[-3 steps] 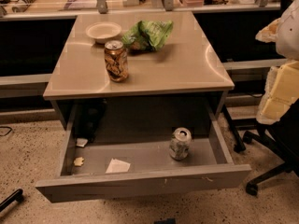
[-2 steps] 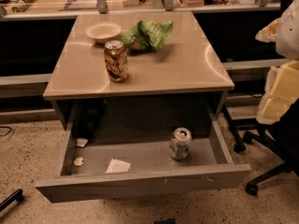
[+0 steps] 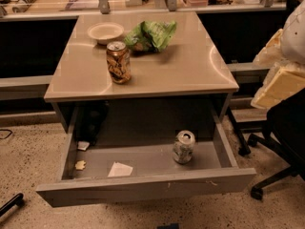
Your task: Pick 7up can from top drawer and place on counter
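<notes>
Gripper in view at right, partly open and closing. 7up can (image 3: 183,147) upright in open drawer (image 3: 143,187), right side, clear of walls. Likely light, thin-walled, slick: grab mid-body, gentle squeeze. 1 brown can (image 3: 118,62) on bench (image 3: 190,66).

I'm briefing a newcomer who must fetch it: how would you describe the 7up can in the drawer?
Below the tan counter, the grey top drawer stands open. The 7up can stands upright at its right side, pale silvery, unlike the brown-gold can on the counter. The gripper is partly in view at the right edge.
</notes>
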You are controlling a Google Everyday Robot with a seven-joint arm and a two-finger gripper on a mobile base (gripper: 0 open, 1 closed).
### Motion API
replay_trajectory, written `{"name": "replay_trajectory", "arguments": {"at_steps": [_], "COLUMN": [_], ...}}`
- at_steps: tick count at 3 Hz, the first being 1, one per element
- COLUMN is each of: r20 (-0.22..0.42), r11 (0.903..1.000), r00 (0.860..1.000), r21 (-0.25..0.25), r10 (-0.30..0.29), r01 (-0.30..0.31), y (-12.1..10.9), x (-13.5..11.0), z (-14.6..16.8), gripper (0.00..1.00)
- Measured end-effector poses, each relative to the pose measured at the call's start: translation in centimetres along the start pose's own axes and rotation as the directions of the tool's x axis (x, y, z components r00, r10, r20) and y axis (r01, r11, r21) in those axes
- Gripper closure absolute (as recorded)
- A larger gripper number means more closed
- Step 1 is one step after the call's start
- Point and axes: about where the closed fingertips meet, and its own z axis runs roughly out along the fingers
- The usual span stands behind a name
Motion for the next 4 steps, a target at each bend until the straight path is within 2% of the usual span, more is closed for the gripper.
{"name": "replay_trajectory", "arguments": {"at_steps": [1, 2, 3, 4], "r20": [0.047, 0.113, 0.181, 0.234], "r11": [0.9997, 0.9989, 0.9974, 0.9833], "r00": [0.999, 0.993, 0.983, 0.969], "r21": [-0.007, -0.029, -0.066, -0.178], "r10": [0.024, 0.039, 0.04, 0.08], "r01": [-0.024, -0.036, -0.028, -0.038], "y": [-0.1, -0.1, 0.0, 1.3], "x": [0.0, -0.1, 0.0, 0.4], "z": [2.5, 6.7, 11.6, 17.7], "gripper": [0.64, 0.87, 1.0, 1.0]}}
